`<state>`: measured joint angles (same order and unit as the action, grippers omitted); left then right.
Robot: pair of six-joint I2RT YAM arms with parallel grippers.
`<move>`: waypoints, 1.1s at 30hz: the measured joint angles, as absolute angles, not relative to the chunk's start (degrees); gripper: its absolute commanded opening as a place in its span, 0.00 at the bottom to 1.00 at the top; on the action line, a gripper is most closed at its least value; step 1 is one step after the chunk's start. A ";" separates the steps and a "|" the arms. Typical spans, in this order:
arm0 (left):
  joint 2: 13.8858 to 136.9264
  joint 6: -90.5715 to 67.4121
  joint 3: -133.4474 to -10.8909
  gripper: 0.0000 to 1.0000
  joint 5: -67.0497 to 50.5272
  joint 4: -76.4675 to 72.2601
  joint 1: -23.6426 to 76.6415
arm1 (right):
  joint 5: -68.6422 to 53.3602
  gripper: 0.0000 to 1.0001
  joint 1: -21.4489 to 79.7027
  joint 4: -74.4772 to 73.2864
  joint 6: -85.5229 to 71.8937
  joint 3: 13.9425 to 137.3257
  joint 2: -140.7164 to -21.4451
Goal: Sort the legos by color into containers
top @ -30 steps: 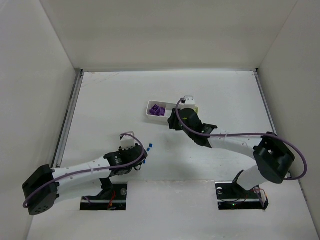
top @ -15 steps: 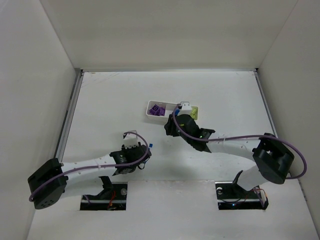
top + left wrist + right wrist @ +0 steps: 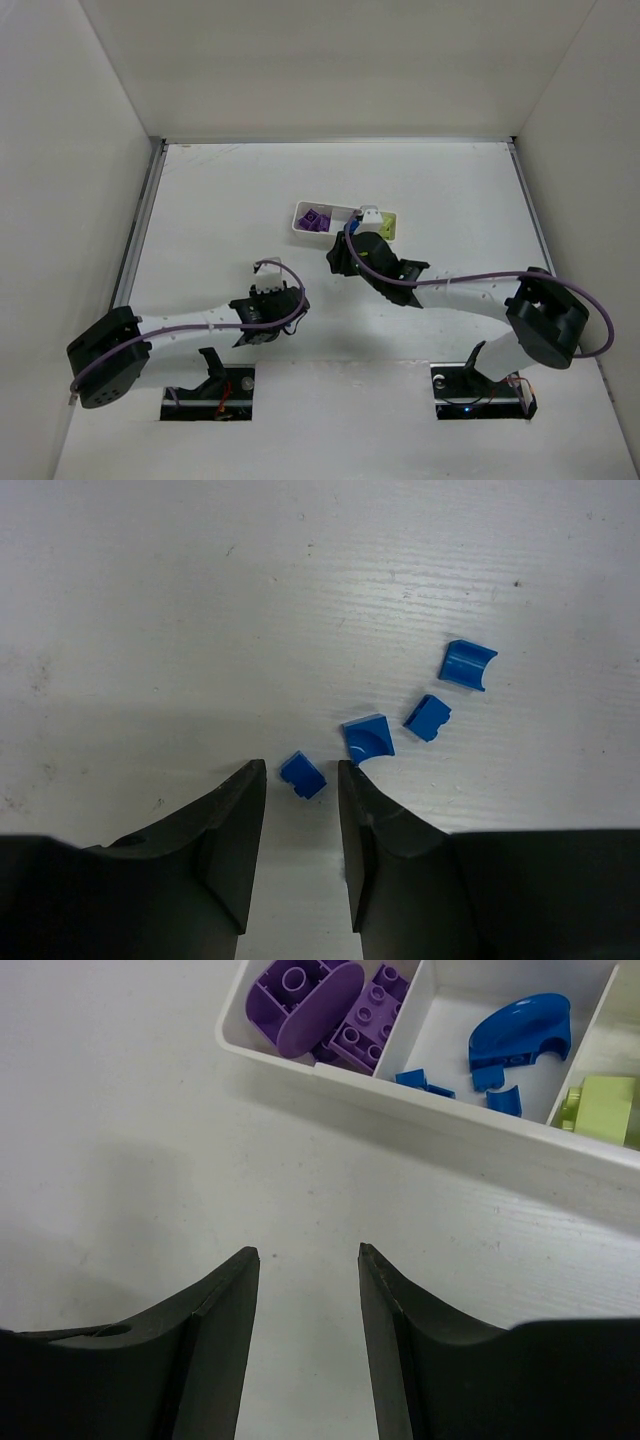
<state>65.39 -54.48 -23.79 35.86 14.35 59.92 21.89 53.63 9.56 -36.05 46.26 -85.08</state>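
Left gripper [image 3: 300, 768]: jaws apart, straddling one small blue brick [image 3: 302, 776] on the table, not clamped.
Loose blue bricks [image 3: 428, 717]: three, just beside.
Right gripper [image 3: 307, 1252]: jaws apart, empty, near tray [image 3: 330, 1070].
Tray: purple bricks [image 3: 305, 995], blue pieces [image 3: 520, 1025] in the middle compartment, yellow-green brick [image 3: 605, 1105].

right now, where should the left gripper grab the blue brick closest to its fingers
Take the nearest blue brick across its opposite flat sides, from above with the left gripper, whose open jaws frame it in the wrist view. It lies skewed to the jaws, so a slight wrist twist would likely square the grip. Mind the curved blue piece close beside it.
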 measured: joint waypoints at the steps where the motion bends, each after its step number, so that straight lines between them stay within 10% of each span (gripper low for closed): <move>1: 65.65 -54.33 -23.88 0.29 36.03 14.17 59.90 | 21.89 0.50 53.67 9.58 -36.07 46.24 -85.08; 33: 70.30 -40.51 -43.38 0.14 32.82 5.21 54.63 | 25.26 0.55 50.92 9.80 -37.52 31.27 -64.16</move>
